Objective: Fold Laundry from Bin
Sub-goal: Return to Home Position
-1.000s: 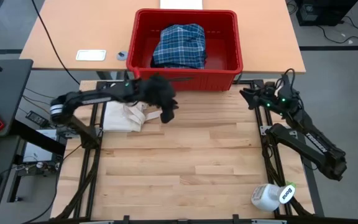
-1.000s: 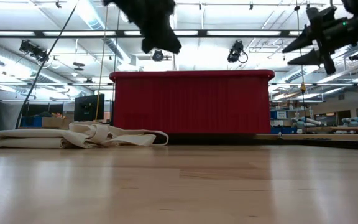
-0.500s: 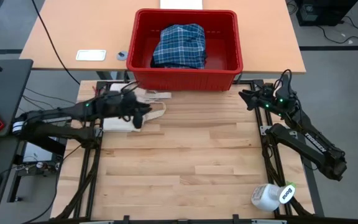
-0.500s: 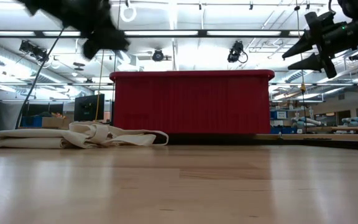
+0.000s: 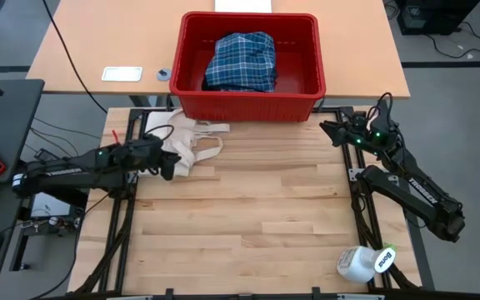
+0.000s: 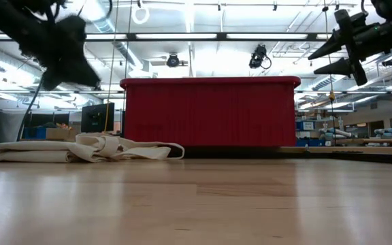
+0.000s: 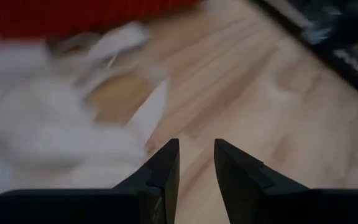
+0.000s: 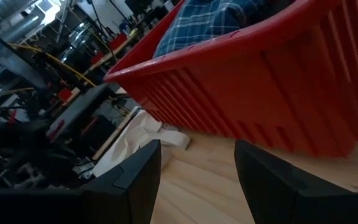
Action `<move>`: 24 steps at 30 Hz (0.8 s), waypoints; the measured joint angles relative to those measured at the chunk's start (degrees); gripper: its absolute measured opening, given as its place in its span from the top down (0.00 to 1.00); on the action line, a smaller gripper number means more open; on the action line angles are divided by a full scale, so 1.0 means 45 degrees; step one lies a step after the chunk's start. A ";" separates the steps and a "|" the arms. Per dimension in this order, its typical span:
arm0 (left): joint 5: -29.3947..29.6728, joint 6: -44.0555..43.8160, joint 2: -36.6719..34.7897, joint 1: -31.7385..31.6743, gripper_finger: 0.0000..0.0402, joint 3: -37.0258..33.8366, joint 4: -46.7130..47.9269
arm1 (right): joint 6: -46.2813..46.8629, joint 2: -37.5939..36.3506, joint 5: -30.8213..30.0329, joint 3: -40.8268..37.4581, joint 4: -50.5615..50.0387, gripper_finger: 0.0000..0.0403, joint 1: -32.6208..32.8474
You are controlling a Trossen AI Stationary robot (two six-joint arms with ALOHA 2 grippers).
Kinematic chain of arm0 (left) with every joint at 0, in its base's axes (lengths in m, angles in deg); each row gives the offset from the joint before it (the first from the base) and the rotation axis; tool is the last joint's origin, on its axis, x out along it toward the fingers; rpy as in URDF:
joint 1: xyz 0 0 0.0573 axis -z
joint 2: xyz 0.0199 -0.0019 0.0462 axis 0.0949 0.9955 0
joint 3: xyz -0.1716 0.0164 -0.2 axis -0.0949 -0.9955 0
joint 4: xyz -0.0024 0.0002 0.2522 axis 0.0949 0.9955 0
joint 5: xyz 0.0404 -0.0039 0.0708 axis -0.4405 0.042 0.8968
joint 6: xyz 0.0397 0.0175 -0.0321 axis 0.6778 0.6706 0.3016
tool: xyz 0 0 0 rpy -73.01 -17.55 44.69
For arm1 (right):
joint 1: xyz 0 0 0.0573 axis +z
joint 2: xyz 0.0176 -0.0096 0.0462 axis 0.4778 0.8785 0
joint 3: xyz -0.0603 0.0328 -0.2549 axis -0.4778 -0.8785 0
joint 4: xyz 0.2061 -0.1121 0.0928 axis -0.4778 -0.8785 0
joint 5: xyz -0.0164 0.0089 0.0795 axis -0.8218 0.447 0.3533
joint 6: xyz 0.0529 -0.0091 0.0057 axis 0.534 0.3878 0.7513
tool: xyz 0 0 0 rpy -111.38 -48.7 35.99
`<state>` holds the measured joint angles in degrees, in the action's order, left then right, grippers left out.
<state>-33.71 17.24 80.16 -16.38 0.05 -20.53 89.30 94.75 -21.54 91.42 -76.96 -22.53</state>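
Left arm (image 5: pixel 65 169) & right arm (image 5: pixel 407 185): matte blk, green LEDs, white lettering on links, blk cable loops.

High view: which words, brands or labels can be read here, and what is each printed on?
"Bona": on the green label of the white bottle lying at the table's near right corner.
White lettering along the right arm: too small to read.
White lettering on the left arm: too small to read.

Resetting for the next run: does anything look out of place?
A cream-white cloth lies rumpled on the table beside the red bin, below the left hand, not inside with the plaid garment. A white bottle lies on its side at the right corner farthest from the bin. The right hand hovers at the table's right.
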 joint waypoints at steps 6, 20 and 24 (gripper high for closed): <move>0.0439 0.2723 -0.0594 0.0657 0.74 0.0015 -0.1651 | -0.0873 -0.0036 -0.0088 0.0000 -0.0018 0.47 0.0000; 0.1907 0.3610 -0.0733 0.2012 0.74 0.0015 -0.2095 | -0.2719 -0.0175 -0.0437 -0.0009 -0.0408 0.47 0.0000; 0.2144 0.3974 -0.0721 0.2326 0.74 -0.0559 -0.3629 | -0.3240 -0.0160 -0.1335 -0.0401 0.0134 0.47 0.0000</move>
<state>-24.06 35.13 76.91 -5.91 -2.46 -36.86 74.71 94.03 -27.55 89.61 -76.36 -22.53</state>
